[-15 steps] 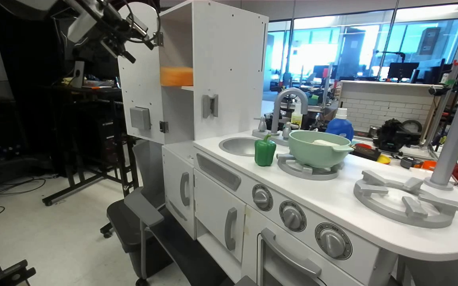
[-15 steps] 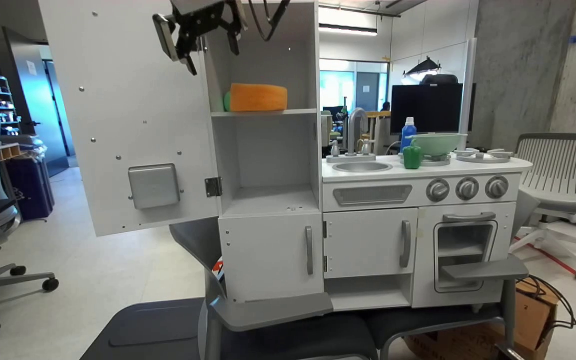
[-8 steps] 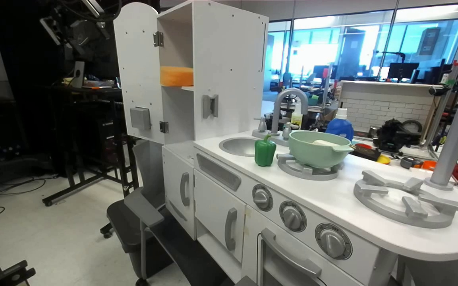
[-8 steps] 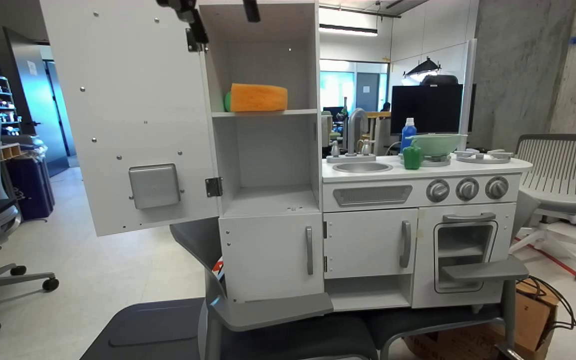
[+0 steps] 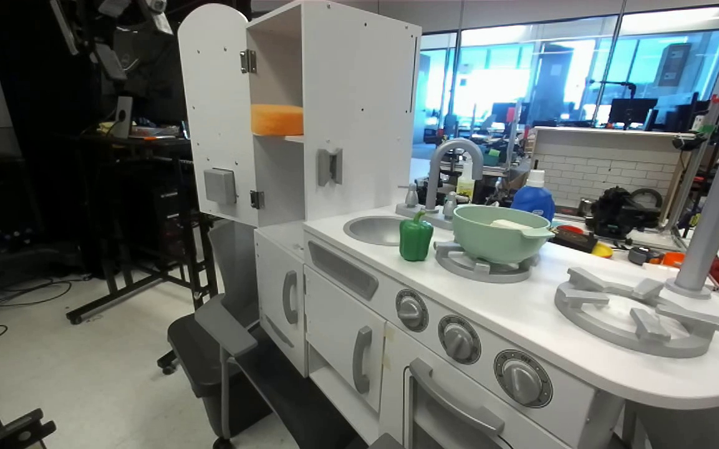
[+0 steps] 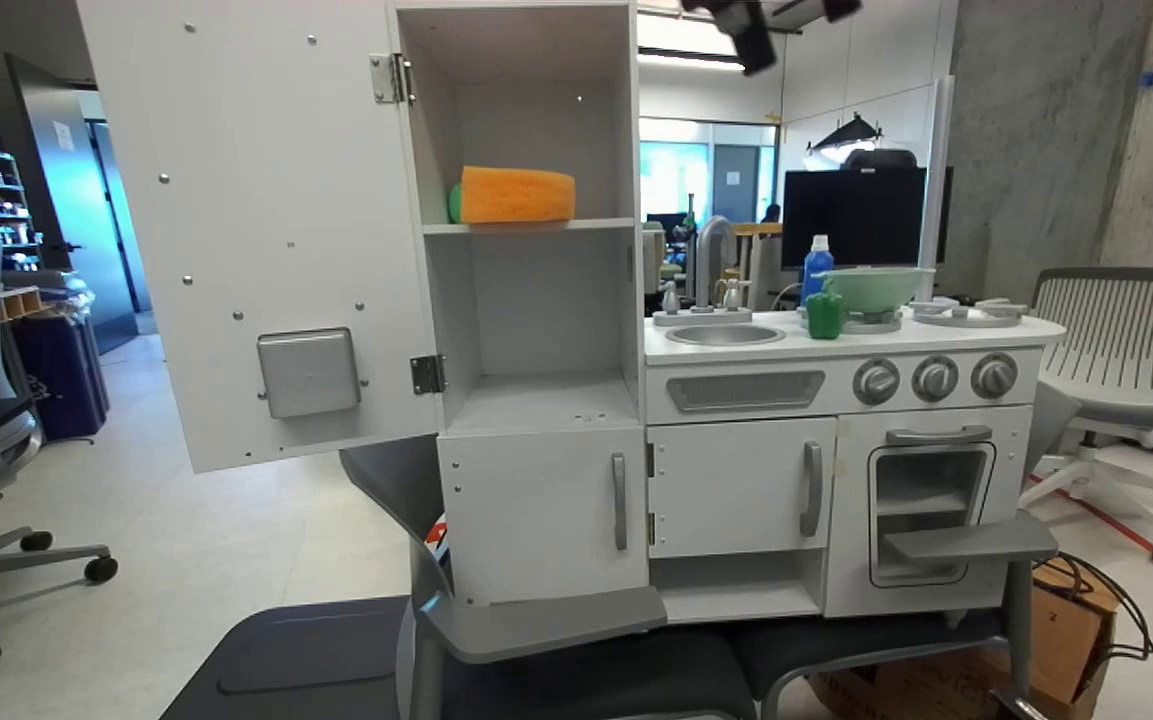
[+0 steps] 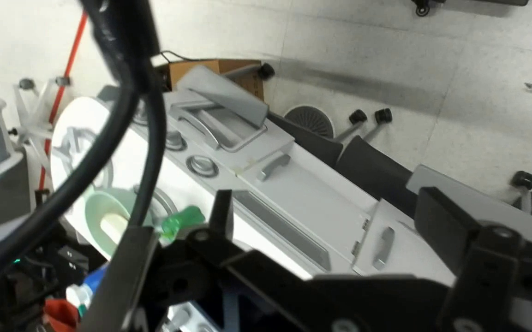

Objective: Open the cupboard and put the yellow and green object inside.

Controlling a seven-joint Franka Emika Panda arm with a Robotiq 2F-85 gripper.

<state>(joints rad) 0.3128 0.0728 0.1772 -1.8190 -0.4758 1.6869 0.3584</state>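
Observation:
The tall white cupboard (image 6: 548, 310) stands open, its door (image 6: 226, 225) swung out to the side. It also shows in an exterior view (image 5: 362, 75). The yellow-orange object (image 6: 518, 195) with a green end (image 6: 455, 203) lies on the upper shelf inside. It also shows in an exterior view (image 5: 277, 120); its green part is hidden there. My gripper (image 7: 332, 216) is open, with nothing between its fingers. In an exterior view the gripper (image 6: 798, 30) is cut off at the top edge, to the right of the cupboard. The wrist view looks down on the counter and lower doors.
A green pepper (image 5: 416, 237) stands on the counter by the sink (image 5: 375, 229). A light green bowl (image 5: 499, 232) with a pale thing in it sits on a burner. A tap (image 5: 453, 153) and blue bottle (image 5: 534, 196) are behind. Grey chairs (image 6: 546, 620) stand in front.
My gripper has moved away from in front of the open door, up and past the cupboard's right side. The door and the yellow-orange object have not moved.

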